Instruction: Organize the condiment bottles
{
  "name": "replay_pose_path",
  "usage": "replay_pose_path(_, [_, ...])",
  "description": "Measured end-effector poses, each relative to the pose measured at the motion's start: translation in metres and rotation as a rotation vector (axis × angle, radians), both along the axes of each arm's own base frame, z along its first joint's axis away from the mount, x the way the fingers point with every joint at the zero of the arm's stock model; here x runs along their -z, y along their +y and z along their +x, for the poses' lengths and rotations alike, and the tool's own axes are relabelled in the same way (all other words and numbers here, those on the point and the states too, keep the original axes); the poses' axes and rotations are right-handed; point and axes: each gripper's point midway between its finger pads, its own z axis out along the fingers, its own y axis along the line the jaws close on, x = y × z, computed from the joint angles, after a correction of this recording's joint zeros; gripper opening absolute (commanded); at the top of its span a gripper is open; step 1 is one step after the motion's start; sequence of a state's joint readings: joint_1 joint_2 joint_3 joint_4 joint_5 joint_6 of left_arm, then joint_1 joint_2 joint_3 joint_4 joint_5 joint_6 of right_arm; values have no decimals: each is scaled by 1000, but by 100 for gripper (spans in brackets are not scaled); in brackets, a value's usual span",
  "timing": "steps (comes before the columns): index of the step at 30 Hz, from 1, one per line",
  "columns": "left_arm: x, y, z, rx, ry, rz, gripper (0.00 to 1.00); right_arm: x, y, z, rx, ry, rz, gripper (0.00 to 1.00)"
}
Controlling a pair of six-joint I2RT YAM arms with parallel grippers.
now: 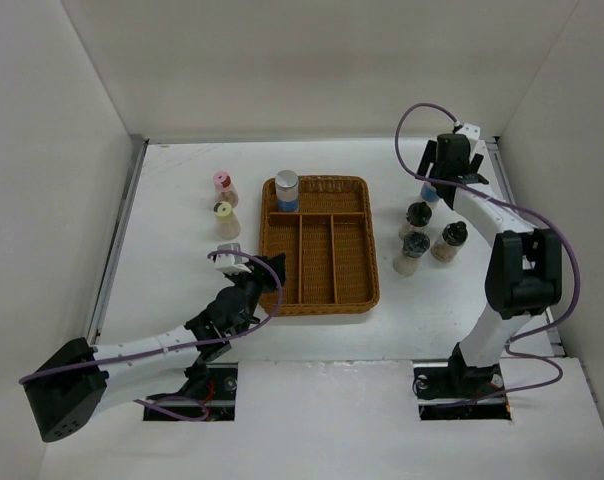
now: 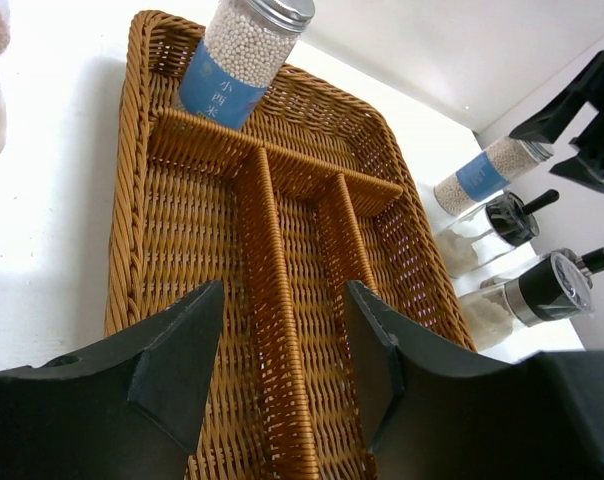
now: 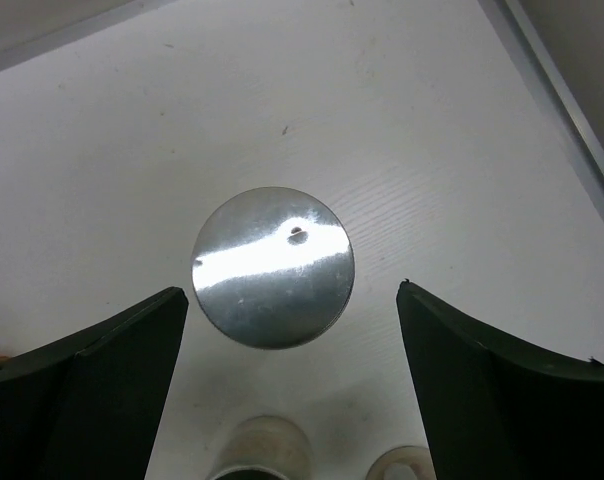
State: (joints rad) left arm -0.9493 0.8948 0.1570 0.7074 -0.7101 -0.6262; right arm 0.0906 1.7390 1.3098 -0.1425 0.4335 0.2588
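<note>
Right wrist: bottle upright, cap up, under wide-apart right gripper.

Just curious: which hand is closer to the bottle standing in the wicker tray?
Left. The left hand hovers at the near-left edge of the tray, whose far end holds the bottle. The right hand is out past the tray's right side.

Wide tool over tray — btl inside
</note>
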Motion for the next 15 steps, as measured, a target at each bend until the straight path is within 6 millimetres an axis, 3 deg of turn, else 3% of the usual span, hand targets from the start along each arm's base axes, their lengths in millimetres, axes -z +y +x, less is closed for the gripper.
replay_pose_path(5, [3, -1, 0, 0, 7, 10, 50, 18, -3, 6, -11, 31, 29, 78])
replay_pose_path(10, [6, -1, 1, 2, 13, 18, 50, 16, 0, 11, -28, 16, 39, 54])
replay_pose_path(15, [6, -1, 1, 0, 13, 18, 50, 11, 0, 15, -37, -10, 31, 49])
